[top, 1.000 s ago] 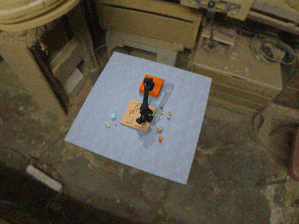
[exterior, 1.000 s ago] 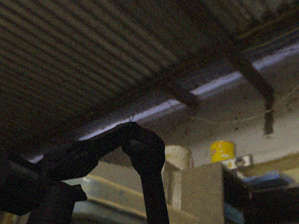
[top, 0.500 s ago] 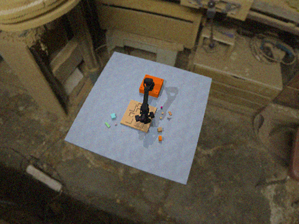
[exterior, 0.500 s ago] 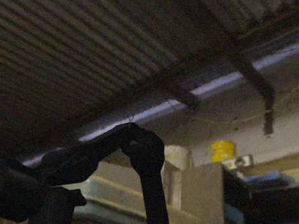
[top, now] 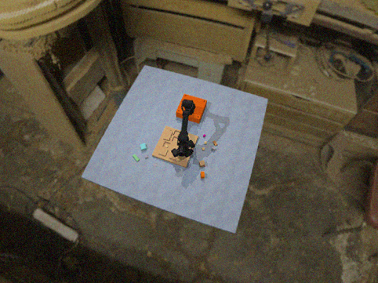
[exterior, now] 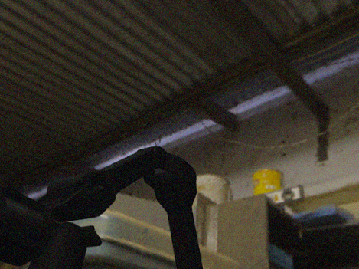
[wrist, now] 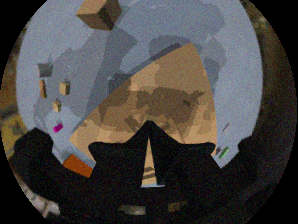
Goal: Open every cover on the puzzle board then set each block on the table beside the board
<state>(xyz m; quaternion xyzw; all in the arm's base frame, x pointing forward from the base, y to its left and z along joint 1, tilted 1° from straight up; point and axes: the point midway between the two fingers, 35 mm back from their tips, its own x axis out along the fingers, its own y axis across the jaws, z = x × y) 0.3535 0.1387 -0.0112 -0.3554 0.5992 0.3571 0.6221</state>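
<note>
The wooden puzzle board (top: 158, 152) (wrist: 175, 70) lies flat on the table, with dark angular tracks cut in its top. My gripper (top: 182, 154) (wrist: 148, 123) is shut and empty, over the part of the board on the right and near side in the top view. The hand and its shadow hide that part. Covers and wells are too small and blurred to tell which are open. Beside the board lie a brown cube (top: 202, 163) (wrist: 99, 14), an orange block (top: 202, 175), a cyan block (top: 143, 146) and a green block (top: 136, 157) (wrist: 223, 152).
A magenta piece (top: 204, 136) (wrist: 58, 128), small tan pieces (top: 203, 149) (wrist: 64, 88), a brown piece (top: 215, 143) (wrist: 43, 89) and a grey piece (top: 213, 148) (wrist: 45, 69) lie right of the board. An orange box (top: 198, 106) stands behind it under the arm's base. The exterior view shows only arm links and background.
</note>
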